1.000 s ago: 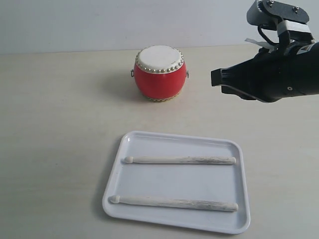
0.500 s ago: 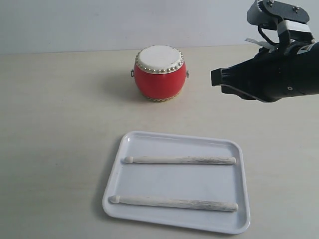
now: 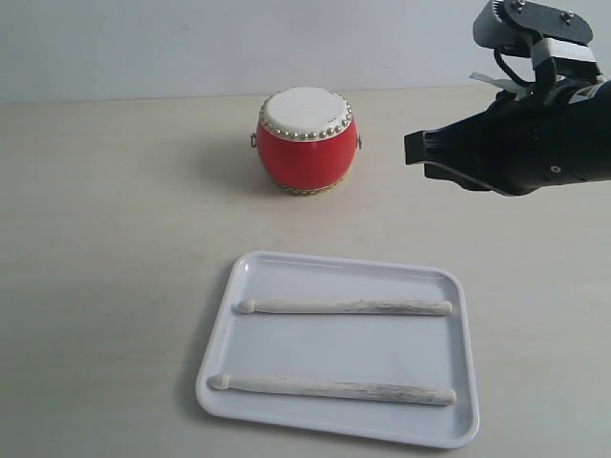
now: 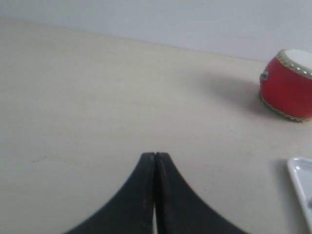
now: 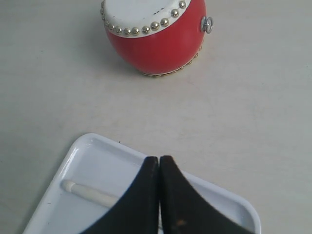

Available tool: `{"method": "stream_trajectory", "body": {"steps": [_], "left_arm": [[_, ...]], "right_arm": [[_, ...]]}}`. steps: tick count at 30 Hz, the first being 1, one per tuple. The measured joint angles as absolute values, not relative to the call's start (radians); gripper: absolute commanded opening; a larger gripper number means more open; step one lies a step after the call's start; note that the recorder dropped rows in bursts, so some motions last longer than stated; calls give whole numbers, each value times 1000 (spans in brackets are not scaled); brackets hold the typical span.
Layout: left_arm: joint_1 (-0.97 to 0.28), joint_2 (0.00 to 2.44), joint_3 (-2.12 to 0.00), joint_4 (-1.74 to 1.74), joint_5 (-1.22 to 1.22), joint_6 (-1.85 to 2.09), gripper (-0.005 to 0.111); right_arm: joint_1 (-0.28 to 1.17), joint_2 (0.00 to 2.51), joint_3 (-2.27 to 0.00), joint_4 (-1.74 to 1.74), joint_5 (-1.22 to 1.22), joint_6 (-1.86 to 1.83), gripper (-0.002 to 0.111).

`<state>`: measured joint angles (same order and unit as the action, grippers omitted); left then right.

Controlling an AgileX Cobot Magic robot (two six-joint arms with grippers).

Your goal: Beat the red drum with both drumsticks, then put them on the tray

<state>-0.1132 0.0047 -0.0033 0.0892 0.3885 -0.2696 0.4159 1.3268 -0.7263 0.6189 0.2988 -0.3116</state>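
Observation:
The red drum stands upright on the table's far side, cream skin up; it also shows in the left wrist view and the right wrist view. Two drumsticks lie side by side in the white tray near the front edge. My right gripper is shut on nothing, held in the air to the right of the drum and above the tray's far rim; one drumstick shows beneath it. My left gripper is shut and empty, over bare table left of the drum.
The beige tabletop spreads around the drum and tray. A pale wall runs behind the table. The black right arm hangs at the upper right of the exterior view. A tray corner shows in the left wrist view.

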Motion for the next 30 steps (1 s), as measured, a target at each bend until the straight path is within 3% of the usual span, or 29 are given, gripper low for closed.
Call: {"method": "stream_trajectory", "body": {"steps": [6, 30], "left_arm": [[19, 5, -3, 92, 386, -266, 0], [19, 5, -3, 94, 384, -262, 0]], "right_arm": [[416, 1327, -726, 619, 299, -312, 0], [416, 1327, -726, 619, 299, -310, 0]]}}
